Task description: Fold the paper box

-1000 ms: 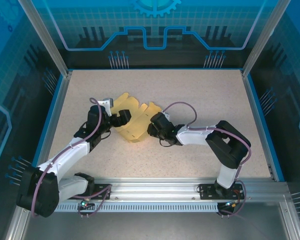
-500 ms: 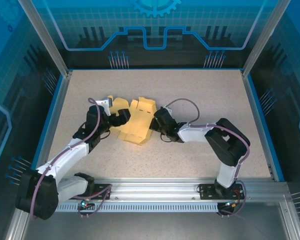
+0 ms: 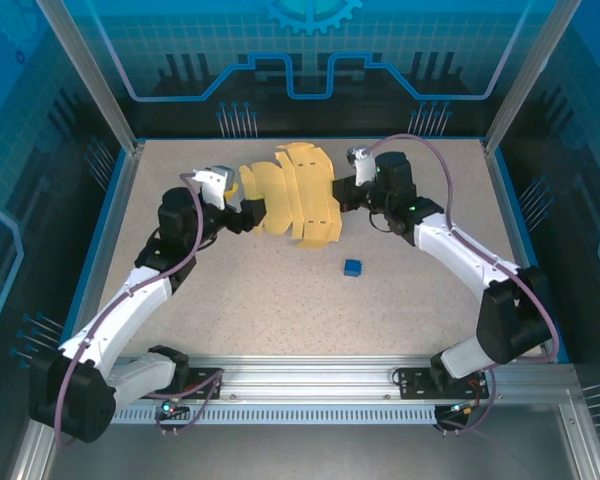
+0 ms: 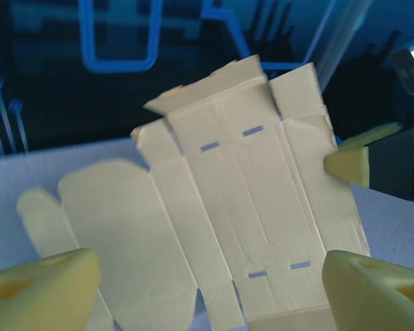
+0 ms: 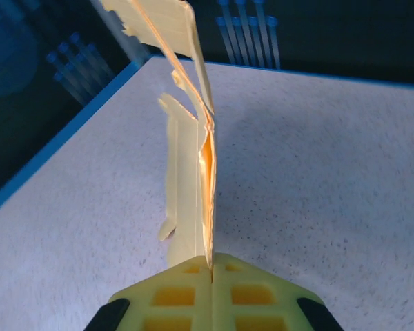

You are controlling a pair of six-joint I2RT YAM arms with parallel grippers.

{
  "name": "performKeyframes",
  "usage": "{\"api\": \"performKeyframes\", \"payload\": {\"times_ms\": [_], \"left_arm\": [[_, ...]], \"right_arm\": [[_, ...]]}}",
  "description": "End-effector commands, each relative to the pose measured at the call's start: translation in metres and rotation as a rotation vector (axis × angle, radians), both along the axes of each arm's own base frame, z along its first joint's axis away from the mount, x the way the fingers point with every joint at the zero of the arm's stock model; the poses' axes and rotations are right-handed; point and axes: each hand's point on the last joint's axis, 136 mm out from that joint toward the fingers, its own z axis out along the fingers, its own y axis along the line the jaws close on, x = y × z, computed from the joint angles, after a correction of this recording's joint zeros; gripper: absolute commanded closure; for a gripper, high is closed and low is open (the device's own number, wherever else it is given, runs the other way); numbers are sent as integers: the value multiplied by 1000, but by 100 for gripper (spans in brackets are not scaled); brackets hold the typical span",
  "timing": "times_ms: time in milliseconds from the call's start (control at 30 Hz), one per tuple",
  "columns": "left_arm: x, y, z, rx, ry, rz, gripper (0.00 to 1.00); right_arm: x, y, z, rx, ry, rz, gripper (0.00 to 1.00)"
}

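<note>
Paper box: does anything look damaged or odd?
The paper box is an unfolded sheet, held upright by the right gripper shut on one edge; its far edge looks ragged. A blue cube lies loose nearby.

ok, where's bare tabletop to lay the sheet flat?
Biggest bare patch: near centre of the table, between the arms, left of the blue cube. Far corners bare but tight. Crowded: far centre, where the right jaws grip the paper box, left jaws open beside it.
</note>
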Motion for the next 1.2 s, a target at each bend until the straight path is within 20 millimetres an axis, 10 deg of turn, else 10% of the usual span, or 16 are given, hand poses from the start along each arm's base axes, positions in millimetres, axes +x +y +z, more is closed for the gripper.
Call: {"api": "performKeyframes", "payload": {"times_ms": [0, 200, 533, 1167], "left_arm": [[-11, -26, 38, 168, -217, -197, 15], [-21, -40, 58, 381, -286, -331, 13], [-38, -52, 34, 484, -207, -526, 9], [-52, -73, 23, 332, -79, -688, 78]], "right_arm": [[-40, 9, 14, -113, -48, 271, 100], [-67, 9, 44, -161, -130, 420, 100], [-100, 9, 63, -196, -206, 591, 100], [-114, 0, 74, -225, -287, 694, 100]]}}
